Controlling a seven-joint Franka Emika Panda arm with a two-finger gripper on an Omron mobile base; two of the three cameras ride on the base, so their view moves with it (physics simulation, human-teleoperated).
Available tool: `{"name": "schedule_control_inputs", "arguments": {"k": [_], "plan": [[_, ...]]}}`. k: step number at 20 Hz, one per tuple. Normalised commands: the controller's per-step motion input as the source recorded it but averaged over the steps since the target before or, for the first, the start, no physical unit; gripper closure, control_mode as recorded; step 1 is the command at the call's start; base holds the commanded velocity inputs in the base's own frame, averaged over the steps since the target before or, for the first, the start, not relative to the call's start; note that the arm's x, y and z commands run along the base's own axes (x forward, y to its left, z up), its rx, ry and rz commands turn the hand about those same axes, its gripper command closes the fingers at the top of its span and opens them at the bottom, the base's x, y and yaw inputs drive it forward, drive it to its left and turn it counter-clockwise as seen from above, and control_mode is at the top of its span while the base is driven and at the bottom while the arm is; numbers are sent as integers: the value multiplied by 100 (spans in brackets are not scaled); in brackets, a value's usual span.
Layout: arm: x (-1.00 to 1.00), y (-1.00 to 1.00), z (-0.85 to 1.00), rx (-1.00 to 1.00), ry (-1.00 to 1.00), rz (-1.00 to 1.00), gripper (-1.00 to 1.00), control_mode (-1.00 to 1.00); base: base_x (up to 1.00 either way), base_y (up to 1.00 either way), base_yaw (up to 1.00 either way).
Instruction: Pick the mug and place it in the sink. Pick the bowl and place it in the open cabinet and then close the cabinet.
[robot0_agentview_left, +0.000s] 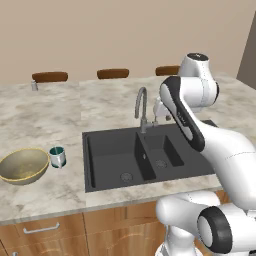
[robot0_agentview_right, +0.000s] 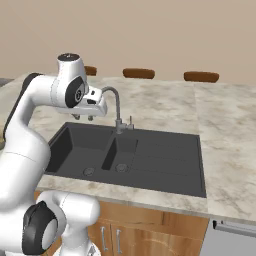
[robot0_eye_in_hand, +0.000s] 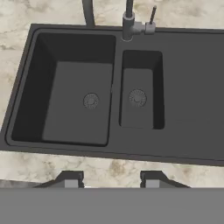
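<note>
In the hand view the jaws (robot0_eye_in_hand: 109, 180) show as two small dark tips at the bottom centre of the frame, standing apart with bare marble between them and nothing held. They hang above the near edge of the table (robot0_eye_in_hand: 43, 168), looking down on the black sink (robot0_eye_in_hand: 183, 127), whose larger basin lies left of centre and whose smaller basin lies just right of it, each with a round drain. The grey faucet (robot0_eye_in_hand: 128, 24) rises at the top centre of that frame, behind the divider between the basins. In the right base view the hand sits at the upper left, over the far left part of the sink (robot0_agentview_right: 170, 160), near the faucet (robot0_agentview_right: 116, 107). In the left base view the mug (robot0_agentview_left: 57, 157), upright with its teal inside showing, stands at the middle left on the table (robot0_agentview_left: 50, 115), just beside the wide olive-tan bowl (robot0_agentview_left: 23, 165) at the left edge; both are well apart from the sink (robot0_agentview_left: 112, 145). Three brown chair backs (robot0_agentview_left: 113, 73) line the table's far edge.
</note>
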Motion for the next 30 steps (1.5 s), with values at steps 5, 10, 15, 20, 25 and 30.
{"name": "schedule_control_inputs", "arguments": {"k": [5,10,15,20,25,30], "plan": [[-47,21,0,0,-3,5,-100,-100,0,0,0],[-45,73,-1,1,-3,13,-100,-100,0,0,0],[-12,77,-20,12,0,4,-100,-100,0,0,0],[0,89,-30,3,0,1,-100,-100,0,0,0],[0,85,-27,0,4,1,-100,-100,0,0,0],[2,65,-37,0,8,3,-100,-100,0,0,0]]}}
